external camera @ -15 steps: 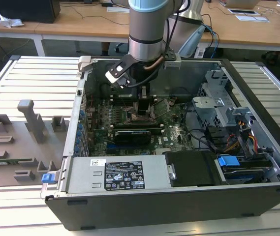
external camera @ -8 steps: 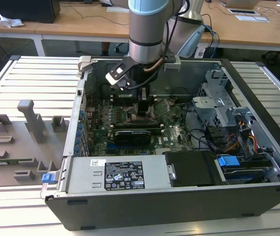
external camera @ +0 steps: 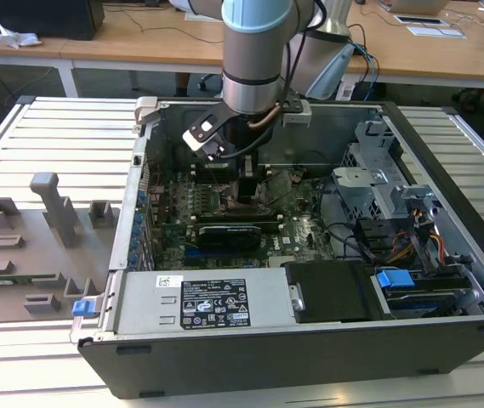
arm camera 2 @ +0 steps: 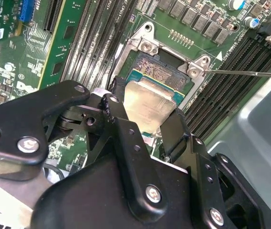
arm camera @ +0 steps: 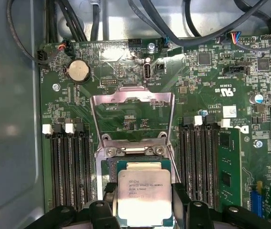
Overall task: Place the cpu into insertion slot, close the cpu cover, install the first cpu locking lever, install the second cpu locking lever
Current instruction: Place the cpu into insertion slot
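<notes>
we see the gripper clenched on the cpu by two opposite edges, over the insertion slot; we judge it light, stiff, fragile underneath, so edges are right.

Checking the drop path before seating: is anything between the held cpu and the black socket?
Nothing visible. The pincer grips the silvery-grey square cpu right over the black square insertion slot; the metal cover frame is swung open, away from it.
</notes>
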Controlling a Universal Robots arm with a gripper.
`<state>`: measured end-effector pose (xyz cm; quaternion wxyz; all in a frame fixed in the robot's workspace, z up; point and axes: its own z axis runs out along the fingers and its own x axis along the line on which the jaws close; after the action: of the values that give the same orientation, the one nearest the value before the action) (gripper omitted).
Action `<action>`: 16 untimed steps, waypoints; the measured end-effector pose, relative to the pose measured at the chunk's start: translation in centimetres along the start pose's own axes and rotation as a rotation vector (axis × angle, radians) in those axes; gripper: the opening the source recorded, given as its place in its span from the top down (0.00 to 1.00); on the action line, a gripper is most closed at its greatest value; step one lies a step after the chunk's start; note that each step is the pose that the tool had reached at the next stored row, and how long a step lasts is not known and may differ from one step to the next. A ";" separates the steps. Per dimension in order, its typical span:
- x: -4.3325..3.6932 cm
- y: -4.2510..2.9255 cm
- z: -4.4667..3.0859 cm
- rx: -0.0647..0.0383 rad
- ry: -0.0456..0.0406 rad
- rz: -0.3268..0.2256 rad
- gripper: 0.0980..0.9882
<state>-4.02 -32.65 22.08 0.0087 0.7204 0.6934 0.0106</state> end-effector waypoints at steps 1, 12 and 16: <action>0.00 -0.01 0.12 0.000 -0.0001 0.000 0.50; 0.41 -0.16 1.08 0.000 0.0031 -0.011 0.50; 0.40 -0.33 1.46 0.000 0.0032 -0.012 0.50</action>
<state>-4.30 -32.23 20.61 0.0076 0.7163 0.6976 0.0117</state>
